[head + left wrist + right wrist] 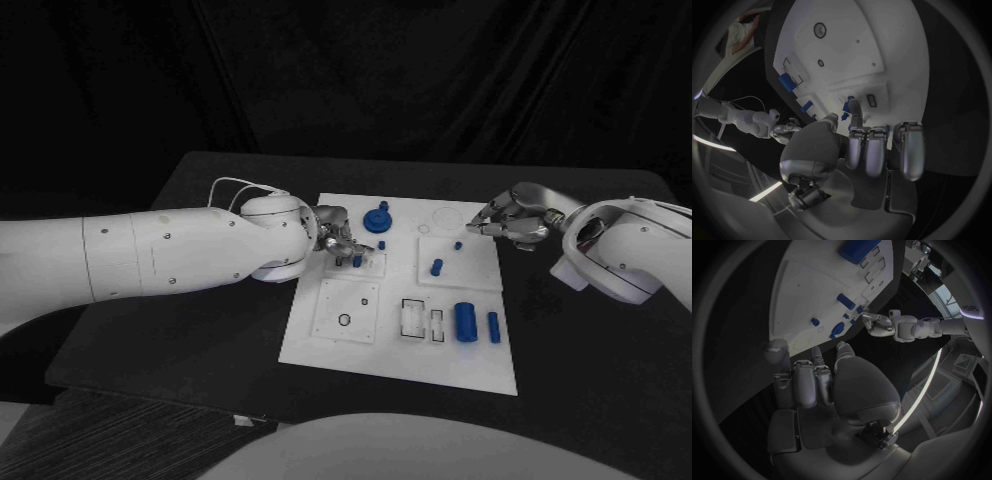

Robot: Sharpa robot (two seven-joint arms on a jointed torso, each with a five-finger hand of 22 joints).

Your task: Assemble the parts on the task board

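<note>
the left hand pinches a small blue peg at its fingertips over the board, while the right hand hangs curled and empty at the board's far right corner; the peg looks light, stiff and slick, best pinched mid-shaft.

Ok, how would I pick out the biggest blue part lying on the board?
Start at the white board in the middle of the black table and go to its near right corner, on the right hand's side. Two blue cylinders lie there side by side; the big cylinder is the thick one, left of the thin cylinder.
</note>
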